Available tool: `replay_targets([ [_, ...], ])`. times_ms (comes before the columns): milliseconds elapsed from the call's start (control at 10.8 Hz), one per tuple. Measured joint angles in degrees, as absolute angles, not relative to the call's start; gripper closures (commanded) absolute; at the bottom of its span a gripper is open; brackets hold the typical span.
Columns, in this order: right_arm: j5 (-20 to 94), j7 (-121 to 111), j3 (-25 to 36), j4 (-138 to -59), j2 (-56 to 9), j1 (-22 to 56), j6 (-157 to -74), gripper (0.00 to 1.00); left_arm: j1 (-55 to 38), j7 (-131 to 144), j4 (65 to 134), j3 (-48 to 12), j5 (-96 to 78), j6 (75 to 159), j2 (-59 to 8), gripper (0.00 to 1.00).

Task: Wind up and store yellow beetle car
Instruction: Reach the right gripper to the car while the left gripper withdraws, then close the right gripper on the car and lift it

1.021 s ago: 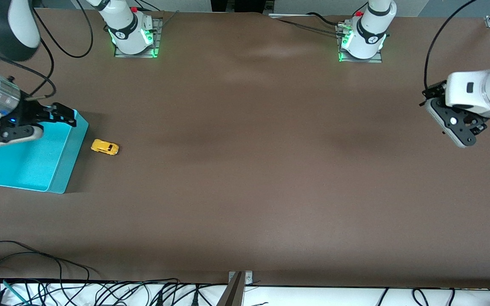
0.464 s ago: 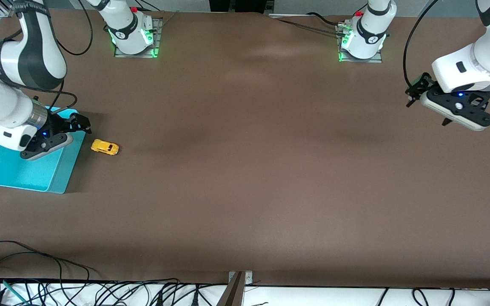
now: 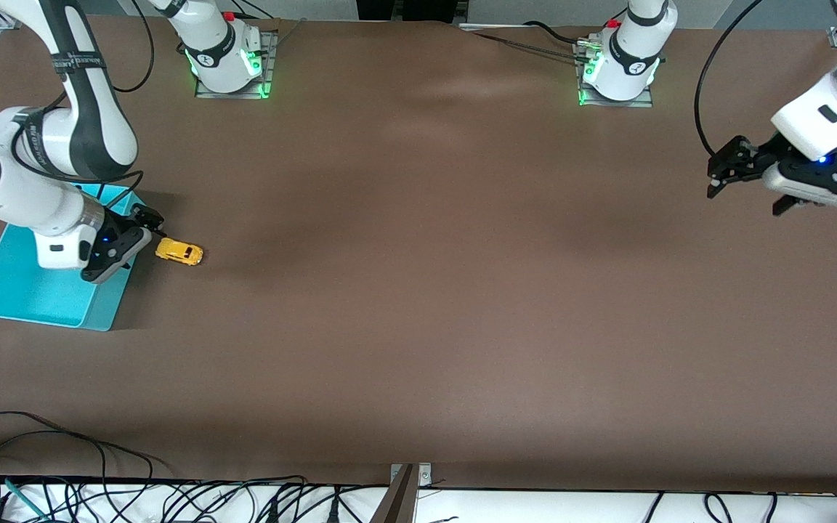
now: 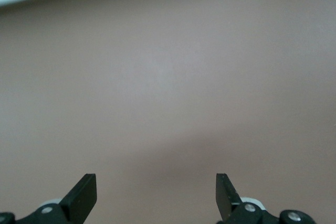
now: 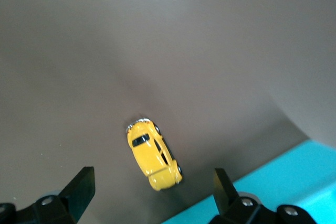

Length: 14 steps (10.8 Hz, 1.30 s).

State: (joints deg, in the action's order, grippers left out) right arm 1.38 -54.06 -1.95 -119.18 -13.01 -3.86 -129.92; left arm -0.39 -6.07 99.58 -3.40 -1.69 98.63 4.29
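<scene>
Toy car (image 3: 179, 252) on the desk (image 3: 418, 290) beside the bin (image 3: 41, 290).
Right gripper (image 3: 148, 220) hangs by the car, fingers wide, empty; left gripper (image 3: 725, 171) waits over bare desk, fingers wide.

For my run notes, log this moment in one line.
right gripper: open, by yellow beetle car | turquoise bin: beside car | left gripper: open, waiting

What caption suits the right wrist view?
Open right gripper above the yellow beetle car, beside the turquoise bin.
</scene>
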Motion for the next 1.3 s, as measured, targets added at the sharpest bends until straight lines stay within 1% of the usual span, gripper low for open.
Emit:
replay_targets([
  [93, 1.4, -57.2, -2.5, -120.9, -13.4, -3.9, -133.0, 0.0, -0.4, -3.3, 99.7, -3.4, -1.8, 96.4, 5.2, 0.0],
  [279, 1.4, -63.7, -2.7, -125.7, -14.2, -4.3, -140.5, 0.0, -0.5, -1.2, 99.7, -3.4, -1.9, 94.7, 5.9, 0.0],
  [371, 1.4, -66.1, -2.7, -127.1, -14.4, -4.8, -142.4, 0.0, -0.5, -1.0, 99.6, -3.3, -1.9, 93.5, 5.9, 0.0],
  [650, 1.4, -71.2, -2.7, -128.8, -15.8, -6.4, -145.7, 0.0, -0.5, -0.6, 99.3, -3.2, -1.9, 91.9, 5.9, 0.0],
  [929, 1.4, -74.0, -2.8, -128.9, -18.1, -7.2, -147.4, 0.0, -0.5, -0.6, 99.0, -2.9, -1.9, 91.2, 5.9, 0.0],
  [1114, 1.4, -74.3, -3.8, -128.9, -18.6, -7.3, -148.1, 0.0, -0.5, -0.6, 99.0, -2.9, -1.9, 91.0, 5.9, 0.0],
  [1300, 1.4, -74.6, -4.4, -129.2, -19.8, -7.3, -150.6, 0.0, -0.5, -0.6, 98.8, -2.8, -1.9, 91.0, 5.8, 0.0],
])
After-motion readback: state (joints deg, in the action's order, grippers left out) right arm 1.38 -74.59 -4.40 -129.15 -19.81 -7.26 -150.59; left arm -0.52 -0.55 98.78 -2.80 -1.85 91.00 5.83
